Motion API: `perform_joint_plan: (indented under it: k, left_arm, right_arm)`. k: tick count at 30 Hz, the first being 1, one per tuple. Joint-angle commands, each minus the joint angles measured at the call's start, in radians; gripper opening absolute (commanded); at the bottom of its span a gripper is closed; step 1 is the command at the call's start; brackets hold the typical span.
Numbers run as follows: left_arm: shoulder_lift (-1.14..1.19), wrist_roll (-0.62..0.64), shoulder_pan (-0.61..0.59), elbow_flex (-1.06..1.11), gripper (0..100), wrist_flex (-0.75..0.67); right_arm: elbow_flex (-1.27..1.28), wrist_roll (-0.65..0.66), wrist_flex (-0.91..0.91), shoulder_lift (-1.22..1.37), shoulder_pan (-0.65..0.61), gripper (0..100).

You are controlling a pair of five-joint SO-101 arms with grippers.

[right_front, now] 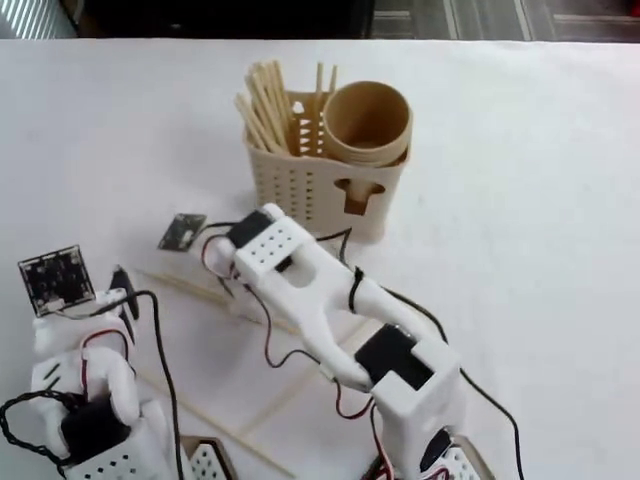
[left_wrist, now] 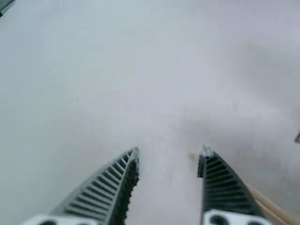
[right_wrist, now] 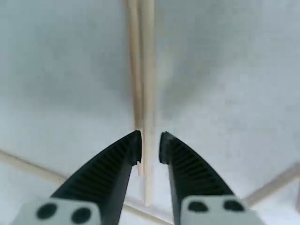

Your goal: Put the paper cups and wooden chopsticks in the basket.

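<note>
Table (right_front: 560, 200) in white carries a slotted basket (right_front: 300, 190) holding a paper cup (right_front: 367, 122) and bundled chopsticks (right_front: 262, 100). In front of the basket, the right gripper (right_wrist: 150, 147), fingers narrowly apart, straddles one of the loose chopsticks (right_wrist: 147, 70); from above, its arm hides it. Farther from the basket, the left gripper (left_wrist: 168, 161) hangs spread wide, its arm cut off at the edge.

No readable text, label, number or sign. Basket (right_front: 300, 190), paper cups (right_front: 366, 120), chopsticks (right_front: 268, 100): plain. Small circuit boards (right_front: 56, 277) at left: markings too small to read.
</note>
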Motion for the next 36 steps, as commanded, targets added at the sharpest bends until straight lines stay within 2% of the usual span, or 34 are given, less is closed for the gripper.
perform_joint_plan:
  k: [1, 10, 16, 21, 29, 36]
  left_arm:
    - [-0.013, 0.043, -0.033, -0.014, 21, -0.023]
    - [-0.013, 0.041, -0.031, -0.014, 21, -0.023]
    - [-0.013, 0.041, -0.03, -0.011, 21, -0.023]
    - [-0.013, 0.041, -0.028, -0.011, 21, -0.023]
    - [-0.013, 0.041, -0.028, -0.009, 21, -0.023]
    - [-0.013, 0.041, -0.028, -0.009, 21, -0.023]
  right_arm:
    - [0.0, -0.052, -0.058, -0.059, -0.054, 15.6]
    - [0.005, -0.058, -0.203, -0.044, -0.085, 15.6]
    - [0.003, -0.054, -0.263, 0.091, -0.082, 15.0]
    - [-0.066, 0.008, -0.196, 0.145, -0.074, 1.4]
    - [-0.061, 0.015, -0.162, 0.137, -0.071, 2.0]
    - [0.021, 0.017, -0.11, -0.084, -0.048, 2.0]
